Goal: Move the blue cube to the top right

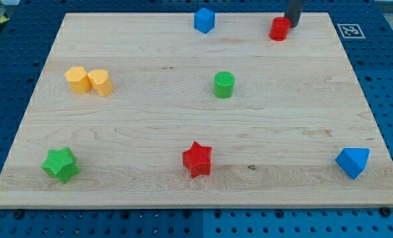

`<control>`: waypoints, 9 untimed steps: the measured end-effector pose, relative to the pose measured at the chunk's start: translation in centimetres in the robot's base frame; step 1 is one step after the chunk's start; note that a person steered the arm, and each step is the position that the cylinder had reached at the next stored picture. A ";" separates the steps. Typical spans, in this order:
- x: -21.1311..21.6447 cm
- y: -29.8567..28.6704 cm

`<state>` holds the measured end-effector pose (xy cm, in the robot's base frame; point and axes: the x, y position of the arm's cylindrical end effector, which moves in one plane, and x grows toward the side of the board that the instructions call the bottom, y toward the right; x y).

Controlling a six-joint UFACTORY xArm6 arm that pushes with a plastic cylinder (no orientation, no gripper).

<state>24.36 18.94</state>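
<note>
The blue cube (pixel 204 20) sits near the view's top edge of the wooden board (pixel 150 139), a little right of centre. My tip (pixel 291 24) is at the view's top right, just right of a small red block (pixel 280 28) and touching or almost touching it. The tip is well to the right of the blue cube, with the red block between them.
A green cylinder (pixel 223 84) stands mid-board. Two yellow blocks (pixel 88 80) sit side by side at the left. A green star (pixel 60 164) is at bottom left, a red star (pixel 197 158) at bottom centre, a blue wedge-like block (pixel 352 162) at bottom right.
</note>
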 end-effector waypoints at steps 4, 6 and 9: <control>4.3 -15.3; 1.0 -21.9; -1.4 -18.4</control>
<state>22.94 0.52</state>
